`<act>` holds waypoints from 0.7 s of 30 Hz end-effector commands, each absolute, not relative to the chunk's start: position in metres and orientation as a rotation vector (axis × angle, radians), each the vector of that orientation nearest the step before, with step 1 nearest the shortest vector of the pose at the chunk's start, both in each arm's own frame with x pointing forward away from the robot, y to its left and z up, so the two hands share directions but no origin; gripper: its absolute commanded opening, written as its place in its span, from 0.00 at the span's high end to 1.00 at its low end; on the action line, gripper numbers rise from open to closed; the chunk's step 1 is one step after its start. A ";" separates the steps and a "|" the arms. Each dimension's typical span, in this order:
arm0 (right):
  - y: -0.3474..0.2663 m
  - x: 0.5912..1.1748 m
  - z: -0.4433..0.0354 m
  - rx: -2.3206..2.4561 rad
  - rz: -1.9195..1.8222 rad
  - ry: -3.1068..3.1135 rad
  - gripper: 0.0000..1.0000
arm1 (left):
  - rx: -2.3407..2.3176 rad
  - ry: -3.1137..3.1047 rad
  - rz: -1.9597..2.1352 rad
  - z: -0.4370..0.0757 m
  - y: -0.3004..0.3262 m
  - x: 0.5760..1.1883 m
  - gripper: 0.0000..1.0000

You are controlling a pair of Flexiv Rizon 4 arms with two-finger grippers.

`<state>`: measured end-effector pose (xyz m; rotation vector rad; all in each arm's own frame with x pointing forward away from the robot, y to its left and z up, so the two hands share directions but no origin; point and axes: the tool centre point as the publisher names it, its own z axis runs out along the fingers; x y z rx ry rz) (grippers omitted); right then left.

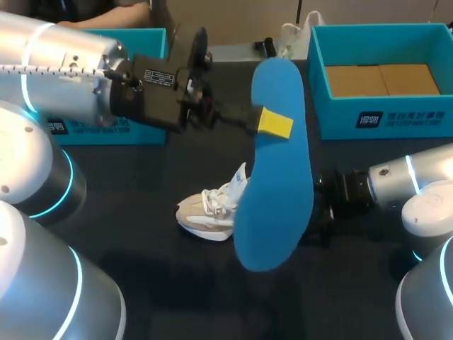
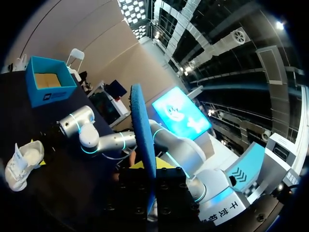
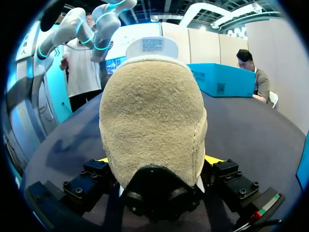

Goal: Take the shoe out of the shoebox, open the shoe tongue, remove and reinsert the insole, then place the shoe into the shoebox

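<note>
left hand (image 1: 273, 123): clamped on blue insole (image 1: 276, 198), held up above desk (image 1: 163, 283) | right hand (image 3: 157, 164): gripping heel of beige shoe (image 1: 211, 209) from both sides | shoe: on desk, partly behind insole | shoebox (image 1: 379, 117): open, far right, well apart from shoe

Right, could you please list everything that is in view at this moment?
foam insole: one, blue, held up over the table by the left claw
lace-up sneaker: one, beige and white, on the table, heel in the right claw
cardboard shoeboxes: two, teal, at the table's back, one left, one right
table: one, dark
left claw: one, yellow-tipped, shut on the insole
right claw: one, yellow-tipped, shut on the sneaker's heel
</note>
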<state>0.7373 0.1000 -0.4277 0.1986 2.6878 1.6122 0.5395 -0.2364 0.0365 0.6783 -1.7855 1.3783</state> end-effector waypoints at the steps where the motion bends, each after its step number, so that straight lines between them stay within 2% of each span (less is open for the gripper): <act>1: 0.101 0.736 -0.427 0.200 1.607 2.690 0.00 | 0.663 -1.822 1.332 0.038 -0.242 0.552 1.00; 21: 0.085 0.731 -0.408 0.226 1.459 2.775 0.00 | 0.664 -1.822 1.325 0.037 -0.243 0.552 1.00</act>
